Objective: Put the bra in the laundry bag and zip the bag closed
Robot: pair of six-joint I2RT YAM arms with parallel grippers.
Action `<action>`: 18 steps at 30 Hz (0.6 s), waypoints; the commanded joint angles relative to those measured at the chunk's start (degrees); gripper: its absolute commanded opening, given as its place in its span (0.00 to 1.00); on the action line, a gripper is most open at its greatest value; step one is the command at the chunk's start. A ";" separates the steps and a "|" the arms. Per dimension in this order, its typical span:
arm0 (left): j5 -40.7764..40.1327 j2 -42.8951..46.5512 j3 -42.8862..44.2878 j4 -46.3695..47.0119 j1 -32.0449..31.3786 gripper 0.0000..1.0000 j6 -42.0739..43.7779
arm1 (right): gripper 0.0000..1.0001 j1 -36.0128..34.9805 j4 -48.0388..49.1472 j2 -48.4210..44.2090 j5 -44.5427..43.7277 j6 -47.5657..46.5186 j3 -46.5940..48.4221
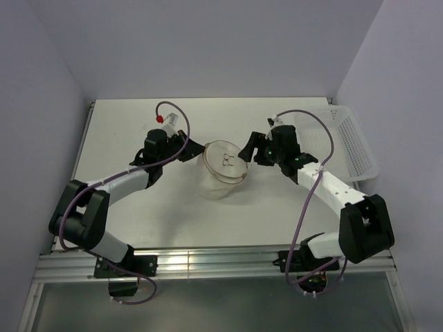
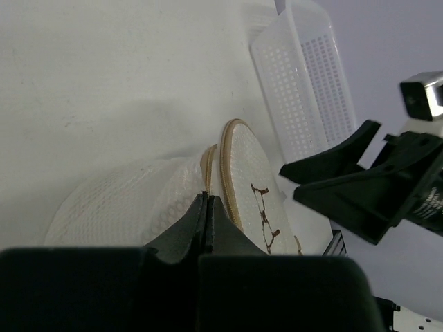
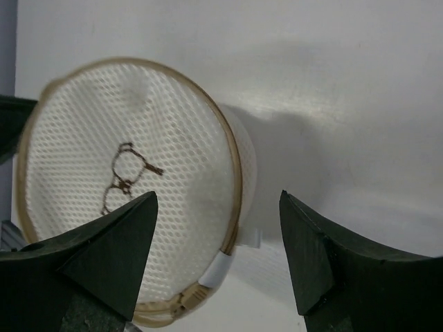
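The laundry bag [image 1: 223,171], a round white mesh drum with tan rims, stands mid-table with its bra-symbol face [image 3: 131,173] turned up. The bra is hidden in every view. My left gripper [image 1: 199,153] is at the bag's left edge. In the left wrist view its jaws are pressed together [image 2: 208,198], and the bag's tan seam [image 2: 205,166] runs straight into the tips. My right gripper [image 1: 246,152] hangs open over the bag's right rim [image 3: 219,196], touching nothing. A tan zip pull [image 3: 188,299] and a white tab [image 3: 223,266] sit on the rim just below it.
A white perforated plastic basket [image 1: 353,142] stands at the table's right edge, behind the right arm, and shows again in the left wrist view [image 2: 304,90]. The right gripper's black fingers [image 2: 346,187] are close to the bag's far side. Walls enclose the table.
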State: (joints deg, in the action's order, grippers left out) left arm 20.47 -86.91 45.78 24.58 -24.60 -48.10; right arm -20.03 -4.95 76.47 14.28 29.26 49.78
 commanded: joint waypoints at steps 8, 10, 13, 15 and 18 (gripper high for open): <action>2.82 -1.15 3.70 4.34 0.17 0.00 2.30 | 0.71 2.10 16.54 3.68 3.55 10.11 -7.32; 2.65 -1.07 3.53 4.25 0.08 0.00 2.31 | 0.65 2.10 20.04 3.96 5.48 12.48 -9.07; 1.51 -0.63 3.62 3.55 0.17 0.00 2.74 | 0.34 2.10 25.06 1.24 6.28 15.30 -12.32; 0.63 -0.28 3.79 2.76 0.17 0.00 2.31 | 0.22 2.10 26.39 -0.09 6.90 16.44 -13.21; -3.22 1.83 4.49 -0.64 0.17 0.07 1.43 | 0.00 2.10 27.71 -2.37 7.08 18.11 -15.14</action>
State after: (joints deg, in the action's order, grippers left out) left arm 20.64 -87.88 47.55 25.02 -24.56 -47.20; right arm -18.11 16.21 77.87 20.03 44.16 35.75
